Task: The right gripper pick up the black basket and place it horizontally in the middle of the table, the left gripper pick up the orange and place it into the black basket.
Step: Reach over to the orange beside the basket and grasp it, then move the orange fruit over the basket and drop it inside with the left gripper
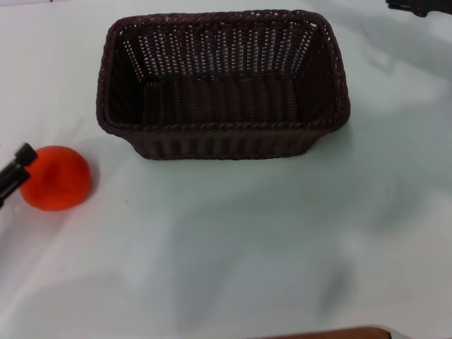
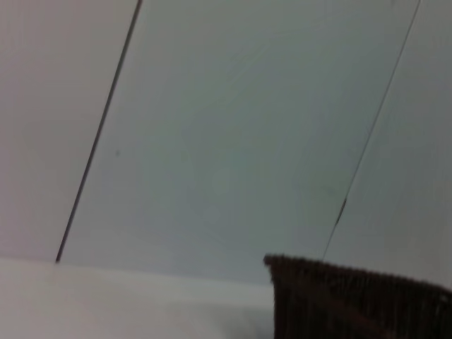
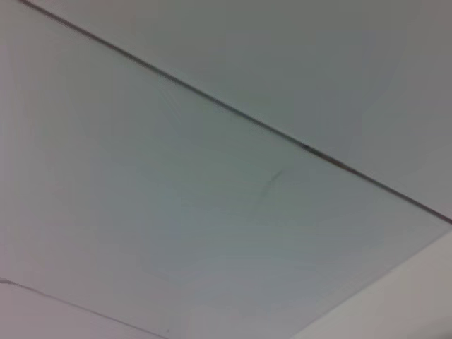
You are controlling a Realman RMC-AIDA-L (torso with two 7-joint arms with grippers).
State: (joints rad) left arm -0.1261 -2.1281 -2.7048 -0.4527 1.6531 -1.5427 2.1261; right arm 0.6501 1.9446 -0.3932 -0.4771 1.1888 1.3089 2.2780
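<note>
Fingers point(image 1: 21, 159) of left gripper point(image 1: 14, 171) touch orange point(image 1: 55, 178), grip open; basket point(image 1: 224, 83) lies lengthwise mid-table point(image 1: 282, 233), ready to receive it.

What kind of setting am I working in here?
Probably an indoor lab or test bench, not a home: a bare pale table holding only a black basket and an orange, with the left hand beside the orange. The wrist views show plain panelled walls.
</note>
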